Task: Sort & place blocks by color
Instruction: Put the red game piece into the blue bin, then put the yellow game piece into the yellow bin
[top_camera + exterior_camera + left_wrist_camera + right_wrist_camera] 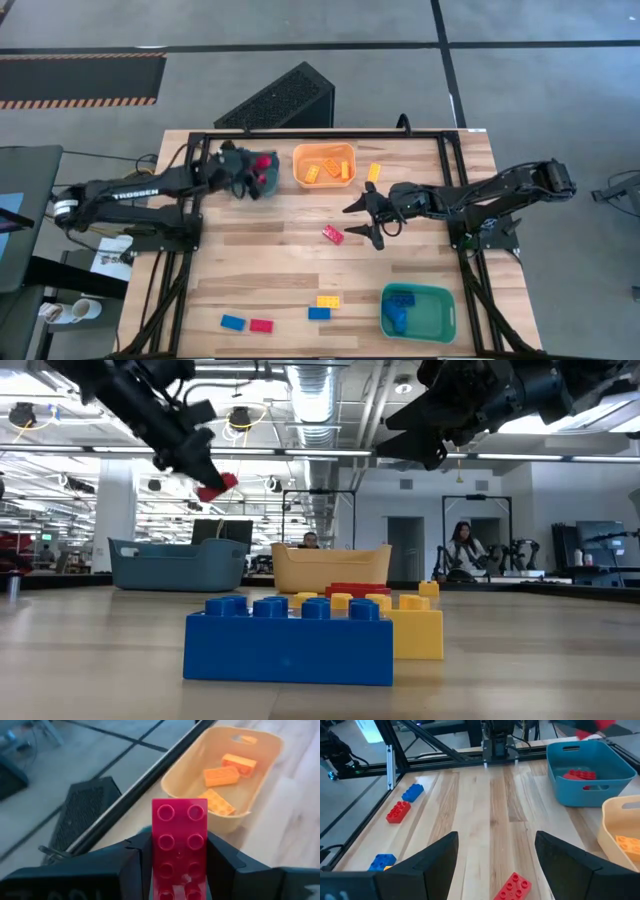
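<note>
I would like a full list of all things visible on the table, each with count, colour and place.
bins: three; orange bin back middle, teal bin front right, blue-grey bin back left.
orange bricks: three, in orange bin.
blue bricks: count unclear, in teal bin.
red bricks: count unclear, in blue-grey bin.
loose bricks: red at centre; yellow beside orange bin; two blue, one red, one yellow near front edge.
left gripper: shut on held red brick, over blue-grey bin.
right gripper: open, near centre.

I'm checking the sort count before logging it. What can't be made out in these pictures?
- High view: the bin under the left end effector, hidden by the arm.
- High view: blue blocks in the teal bin merge together, uncountable.
- Low view: the front blue block hides blocks behind.
</note>
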`<state>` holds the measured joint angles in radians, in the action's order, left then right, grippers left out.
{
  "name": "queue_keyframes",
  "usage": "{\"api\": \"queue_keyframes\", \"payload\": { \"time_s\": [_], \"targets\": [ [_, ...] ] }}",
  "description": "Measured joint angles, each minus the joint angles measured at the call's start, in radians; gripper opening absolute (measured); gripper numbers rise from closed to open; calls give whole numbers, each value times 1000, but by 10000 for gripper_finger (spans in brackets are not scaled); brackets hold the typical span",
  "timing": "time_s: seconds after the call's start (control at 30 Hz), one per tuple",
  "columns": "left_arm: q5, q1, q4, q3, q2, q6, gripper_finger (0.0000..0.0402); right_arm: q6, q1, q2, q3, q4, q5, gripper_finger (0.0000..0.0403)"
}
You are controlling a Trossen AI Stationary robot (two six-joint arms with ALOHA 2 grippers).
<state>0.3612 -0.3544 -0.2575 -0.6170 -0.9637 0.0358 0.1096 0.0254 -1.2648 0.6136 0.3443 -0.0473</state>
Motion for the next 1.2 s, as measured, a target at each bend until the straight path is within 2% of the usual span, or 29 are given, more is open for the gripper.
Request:
{"api": "queue_keyframes", "payload": {
  "time_s": [0.17, 0.3, 0.37, 0.5, 0.63, 0.77, 0.9, 1.0, 1.1, 1.2],
  "targets": [
    [-144, -156, 62, 0, -78, 10, 101, 6, 0, 0, 0, 0, 0, 286],
    [-220, -214, 106, 0, -161, 34, 103, 12, 0, 0, 0, -1, 0, 286],
    [-219, -227, 125, 0, -199, 70, 118, 14, 0, 0, 0, 0, 0, 286],
    [-217, -237, 153, 0, -257, 105, 173, 21, 0, 0, 0, -1, 8, 286],
    [-218, -237, 160, 0, -280, 107, 221, 51, 0, 0, 0, -19, 118, 286],
    [-235, -237, 160, 0, -275, 107, 248, 112, -12, 0, 0, -89, 284, 286],
    [-253, -229, 173, 0, -234, 107, 251, 228, -52, 0, 0, -182, 417, 286],
    [-272, -209, 214, 0, -184, 96, 248, 383, -102, 0, 0, -262, 502, 286],
    [-277, -174, 272, 3, -130, 95, 243, 495, -174, 0, 0, -354, 521, 286],
    [-277, -122, 414, 46, -78, 96, 239, 549, -245, 0, 0, -425, 521, 286]
  ]
}}
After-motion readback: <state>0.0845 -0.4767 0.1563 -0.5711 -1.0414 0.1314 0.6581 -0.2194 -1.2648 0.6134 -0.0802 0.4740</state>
